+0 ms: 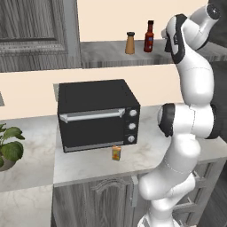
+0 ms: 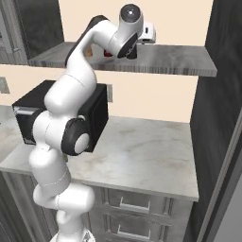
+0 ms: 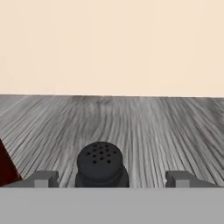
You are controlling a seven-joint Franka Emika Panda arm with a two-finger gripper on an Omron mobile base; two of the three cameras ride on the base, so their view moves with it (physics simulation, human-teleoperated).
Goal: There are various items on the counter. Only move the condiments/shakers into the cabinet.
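The tan-orange shaker (image 1: 130, 43) and the slim red sauce bottle (image 1: 149, 37) stand side by side on the cabinet's grey shelf board (image 1: 102, 54). My arm reaches up to that shelf just right of them. In the hand view the short black shaker (image 3: 101, 164) stands upright on the shelf board (image 3: 157, 131), and my gripper (image 3: 113, 179) is open, its fingers wide on either side of the shaker and clear of it. A sliver of the red bottle (image 3: 6, 168) shows at the left edge. The tiny orange-yellow carton (image 1: 116, 153) stands on the counter (image 1: 80, 166).
A black toaster oven (image 1: 97, 113) sits on the counter below the shelf, with the carton just in front of it. A potted plant (image 1: 9, 147) is at the far left. The cabinet's panelled door (image 1: 31, 31) hangs left of the shelf. A tall dark panel (image 2: 220, 94) bounds the right side.
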